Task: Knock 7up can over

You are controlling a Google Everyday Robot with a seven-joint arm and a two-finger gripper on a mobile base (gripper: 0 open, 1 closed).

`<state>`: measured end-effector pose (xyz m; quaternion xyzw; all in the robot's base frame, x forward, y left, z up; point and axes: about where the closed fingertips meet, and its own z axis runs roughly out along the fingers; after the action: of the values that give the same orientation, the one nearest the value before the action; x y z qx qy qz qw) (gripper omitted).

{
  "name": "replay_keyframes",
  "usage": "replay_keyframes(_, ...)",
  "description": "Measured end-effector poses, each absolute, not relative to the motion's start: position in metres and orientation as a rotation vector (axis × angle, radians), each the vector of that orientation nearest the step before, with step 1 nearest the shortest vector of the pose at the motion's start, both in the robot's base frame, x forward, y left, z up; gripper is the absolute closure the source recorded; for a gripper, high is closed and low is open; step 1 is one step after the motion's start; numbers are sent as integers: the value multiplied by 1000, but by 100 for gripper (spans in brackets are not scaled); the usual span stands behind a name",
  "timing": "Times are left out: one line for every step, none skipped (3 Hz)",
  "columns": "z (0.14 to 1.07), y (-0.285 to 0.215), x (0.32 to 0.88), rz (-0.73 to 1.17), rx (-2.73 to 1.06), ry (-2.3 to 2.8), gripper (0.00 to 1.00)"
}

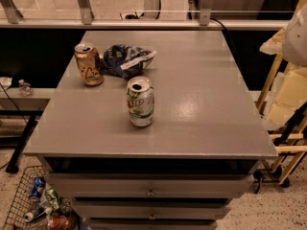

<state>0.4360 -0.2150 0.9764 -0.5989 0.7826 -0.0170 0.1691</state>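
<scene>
The 7up can (140,102), white and green with a silver top, stands upright near the middle of the grey table (201,104), toward its front. White and cream parts of my arm (293,47) show at the right edge, beyond the table's right side and well away from the can. The open gripper itself is partly in view at that edge.
An orange-brown can (88,64) stands upright at the back left. A dark blue snack bag (127,60) lies just right of it, behind the 7up can. A wire basket of cans (33,205) sits on the floor at the lower left. A wooden frame (283,143) stands to the table's right.
</scene>
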Motion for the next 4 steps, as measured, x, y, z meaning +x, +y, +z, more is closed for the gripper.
replay_keyframes(957, -203, 429, 67, -1692, 2154, 0)
replay_keyframes(930, -166, 430, 227, -1606, 1991, 0)
replay_keyframes(946, -150, 440, 245, -1527, 1921, 0)
replay_keyframes(946, -150, 440, 245, -1527, 1921, 0)
